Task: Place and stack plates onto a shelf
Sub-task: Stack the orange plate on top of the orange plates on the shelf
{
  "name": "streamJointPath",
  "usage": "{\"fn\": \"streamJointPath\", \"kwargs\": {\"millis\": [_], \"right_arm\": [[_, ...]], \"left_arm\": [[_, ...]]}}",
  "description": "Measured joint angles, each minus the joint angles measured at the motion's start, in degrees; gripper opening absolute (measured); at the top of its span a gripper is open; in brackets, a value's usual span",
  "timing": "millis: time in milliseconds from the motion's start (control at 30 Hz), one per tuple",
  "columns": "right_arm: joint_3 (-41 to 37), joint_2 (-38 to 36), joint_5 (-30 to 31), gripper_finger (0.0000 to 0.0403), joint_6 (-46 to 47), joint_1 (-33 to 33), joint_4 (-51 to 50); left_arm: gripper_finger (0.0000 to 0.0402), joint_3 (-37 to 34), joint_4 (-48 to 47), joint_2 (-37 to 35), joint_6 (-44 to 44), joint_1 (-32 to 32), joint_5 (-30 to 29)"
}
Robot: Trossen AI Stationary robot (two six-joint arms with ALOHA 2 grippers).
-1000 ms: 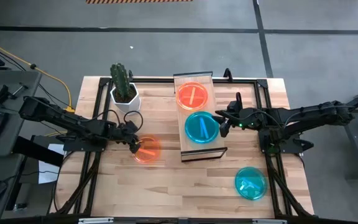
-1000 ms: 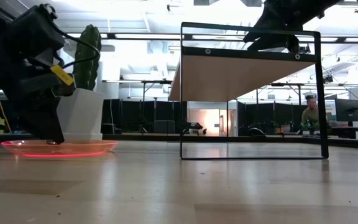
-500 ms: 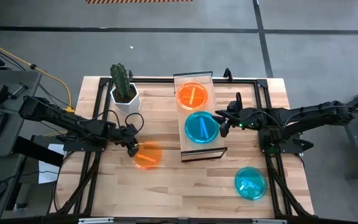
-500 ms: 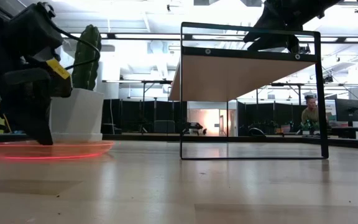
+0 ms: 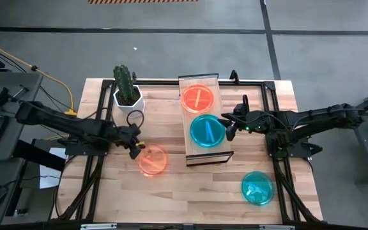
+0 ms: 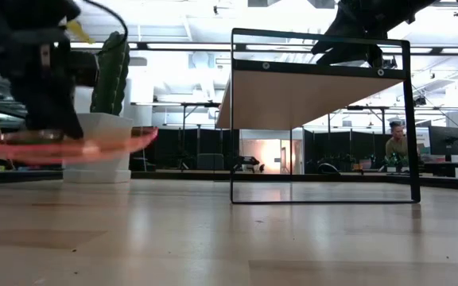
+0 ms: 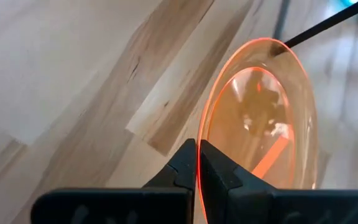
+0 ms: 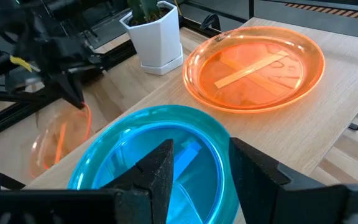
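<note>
A: What did the butcher-block wooden surface [image 5: 171,191] carry?

B: The rectangular light-wood shelf on its dark frame [image 5: 221,137] stood mid-surface, bearing a round translucent orange plate [image 5: 197,98] at its far end and a round translucent teal-blue plate [image 5: 207,130] at its near end. Another teal-blue plate [image 5: 257,187] lay on the surface near the right front corner. A white hexagonal cactus pot [image 5: 128,99] stood at the back left.

A: And the fingers?

B: The left gripper [image 5: 135,149] had its fingers [image 7: 182,171] closed on the rim of a second orange plate [image 5: 152,160], held tilted clear of the surface in the low view. The right gripper [image 5: 229,130] hung beside the shelf's teal-blue plate, fingers [image 8: 160,168] spread, gripping nothing.

A: The room?

B: Desks, and a person [image 6: 397,141] far behind.
</note>
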Motion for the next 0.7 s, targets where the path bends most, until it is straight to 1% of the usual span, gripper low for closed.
{"fn": "streamJointPath", "kwargs": {"millis": [167,267,333,433,533,600,700], "right_arm": [[0.02,0.00,-0.02,0.0138,0.00,0.00,0.00],[0.02,0.00,-0.09,0.0138,-0.04,-0.01,0.00],[0.02,0.00,-0.14,0.0138,-0.41,0.00,0.00],[0.02,0.00,-0.21,0.0138,-1.34,0.00,0.02],[0.02,0.02,-0.24,0.0138,-1.35,0.00,0.02],[0.02,0.04,-0.25,0.0138,-1.38,0.00,0.02],[0.02,0.04,-0.26,0.0138,-1.38,-0.02,0.04]], "left_arm": [[0.0000,6.89,-8.18,-2.83,2.55,0.00,-2.65],[0.0000,12.58,-13.81,-4.00,5.07,0.31,-6.95],[0.0000,16.52,-15.04,-4.06,7.93,1.28,-10.16],[0.0000,21.72,-12.73,-3.23,14.25,4.15,-14.03],[0.0000,25.77,-7.34,-0.54,21.85,8.55,-15.02],[0.0000,28.05,-2.86,2.19,26.09,12.01,-14.32],[0.0000,31.50,1.60,7.90,30.50,18.00,-9.44]]}}
